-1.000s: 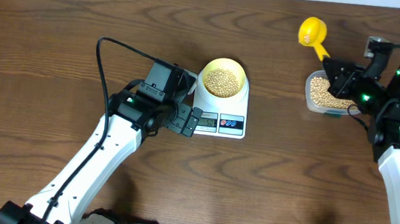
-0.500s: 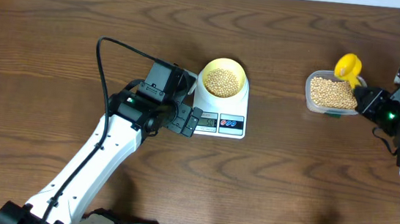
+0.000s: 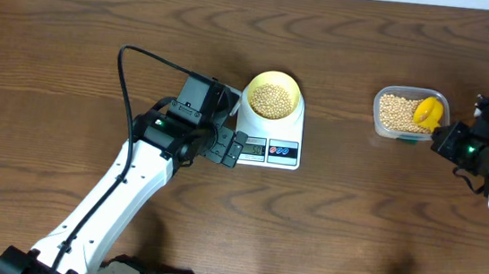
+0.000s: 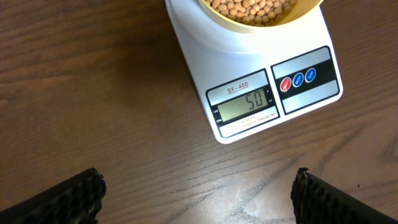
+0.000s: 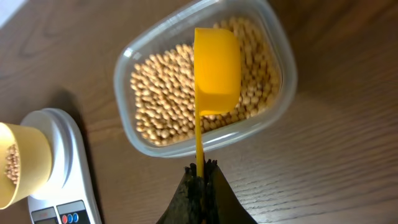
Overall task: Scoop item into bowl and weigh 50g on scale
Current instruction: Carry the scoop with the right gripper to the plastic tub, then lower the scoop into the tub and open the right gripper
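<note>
The pale-yellow bowl (image 3: 272,96) holds tan beans (image 3: 271,100) and stands on the white scale (image 3: 281,151). In the left wrist view the scale (image 4: 311,37) shows 50 on its display (image 4: 245,106), with the bowl (image 4: 261,15) at the top edge. My left gripper (image 3: 226,144) is open and empty at the scale's left; its fingertips (image 4: 81,193) frame bare table. My right gripper (image 5: 200,171) is shut on the handle of the yellow scoop (image 5: 216,68), whose cup lies on its side at the beans (image 5: 168,93) in the clear tub (image 5: 149,146). The scoop (image 3: 428,111) and tub (image 3: 381,123) sit at the right.
The wooden table (image 3: 353,228) spreads in front of the scale and tub. The scale (image 5: 59,168) and bowl (image 5: 22,165) show at the left edge of the right wrist view. A black cable (image 3: 125,71) loops from the left arm.
My right gripper swung the scoop from high and left of the tub down into the tub and drew back to the right. The left arm, bowl and scale stayed still.
</note>
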Action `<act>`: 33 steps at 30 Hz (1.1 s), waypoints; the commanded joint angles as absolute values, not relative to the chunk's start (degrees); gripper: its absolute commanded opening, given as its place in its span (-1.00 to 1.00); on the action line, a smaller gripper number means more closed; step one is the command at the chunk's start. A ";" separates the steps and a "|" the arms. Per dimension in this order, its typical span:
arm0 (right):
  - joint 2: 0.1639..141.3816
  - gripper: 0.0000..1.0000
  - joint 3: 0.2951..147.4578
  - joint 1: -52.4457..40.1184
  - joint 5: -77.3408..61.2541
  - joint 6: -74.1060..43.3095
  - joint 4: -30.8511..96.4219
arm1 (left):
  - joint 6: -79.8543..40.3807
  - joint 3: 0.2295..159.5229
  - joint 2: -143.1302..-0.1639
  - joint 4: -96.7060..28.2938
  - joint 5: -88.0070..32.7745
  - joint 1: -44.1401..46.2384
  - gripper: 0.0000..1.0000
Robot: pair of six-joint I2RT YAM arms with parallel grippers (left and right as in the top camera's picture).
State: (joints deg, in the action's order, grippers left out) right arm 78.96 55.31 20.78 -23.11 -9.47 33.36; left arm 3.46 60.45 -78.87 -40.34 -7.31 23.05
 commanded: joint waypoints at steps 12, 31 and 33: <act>83.20 0.98 55.02 20.75 -14.09 -12.21 35.42 | 4.27 60.45 -78.67 -40.40 -7.01 23.18 0.96; 60.20 0.98 55.07 20.95 -9.06 -12.14 42.96 | 4.27 60.45 -78.67 -40.40 -7.01 23.18 0.96; 56.64 0.98 55.07 20.95 -10.35 -11.29 45.01 | 4.27 60.45 -78.67 -40.38 -7.01 23.18 0.96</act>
